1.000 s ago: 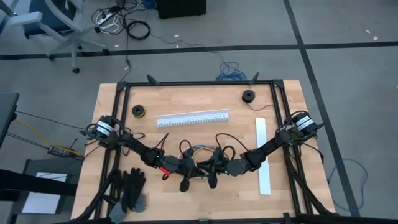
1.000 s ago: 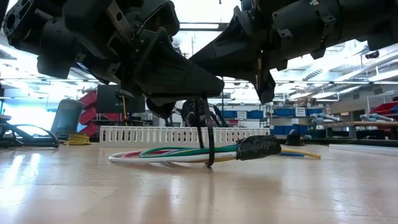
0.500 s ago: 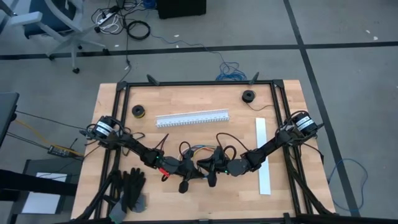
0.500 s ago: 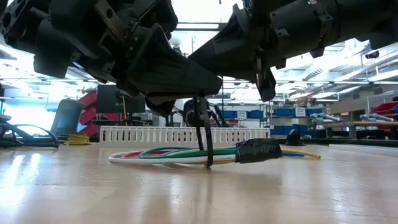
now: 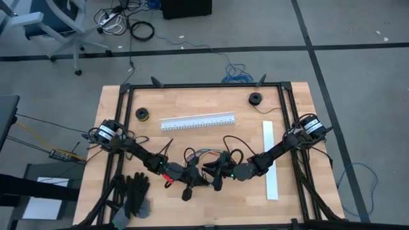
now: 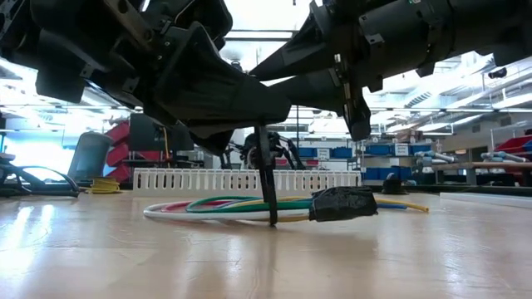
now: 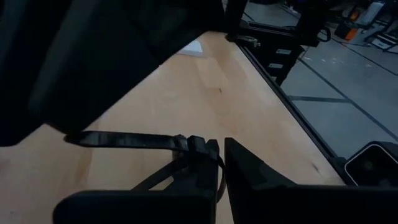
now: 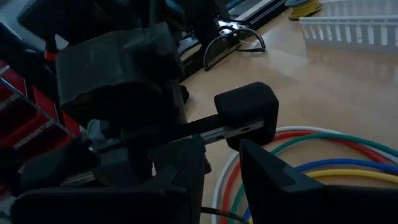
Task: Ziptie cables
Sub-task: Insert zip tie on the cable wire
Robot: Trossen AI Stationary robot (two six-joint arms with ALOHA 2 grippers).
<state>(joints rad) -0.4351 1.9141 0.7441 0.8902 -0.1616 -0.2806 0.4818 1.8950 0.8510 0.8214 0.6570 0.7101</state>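
The cables (image 6: pixel 233 205), thin coloured wires with a dark plug end (image 6: pixel 342 202), lie on the table near its middle (image 5: pixel 203 154). A black zip tie (image 6: pixel 268 183) rises from the bundle to my left gripper (image 7: pixel 222 152), which is shut on it just above the cables (image 5: pixel 199 175). The tie's strap (image 7: pixel 124 139) sticks out sideways in the left wrist view. My right gripper (image 8: pixel 222 163) faces the left one from the right (image 5: pixel 213 171). It is open, with nothing between its fingers, and the cables (image 8: pixel 311 163) lie just beyond them. My left gripper pinches the zip tie at its head (image 7: pixel 198 148) between its two fingers. The fingers come nearly level from the table's left, tipped slightly down. The tie hangs upright below them, and its lower end (image 6: pixel 272 218) is at the cables on the table.
A white slotted channel (image 5: pixel 197 121) lies beyond the cables and a white strip (image 5: pixel 271 163) to the right. Two small spools (image 5: pixel 142 114) (image 5: pixel 255 98) sit toward the far edge. Black gloves (image 5: pixel 134 191) lie at the near left. A black frame (image 5: pixel 204 85) runs along the table's edges.
In the low view the zip tie's two spread strands have drawn together into one upright line. The plug end of the cables has slid slightly toward the table's near edge. My right gripper has opened a little. My left hand has moved slightly toward the near side; the right has hardly moved.
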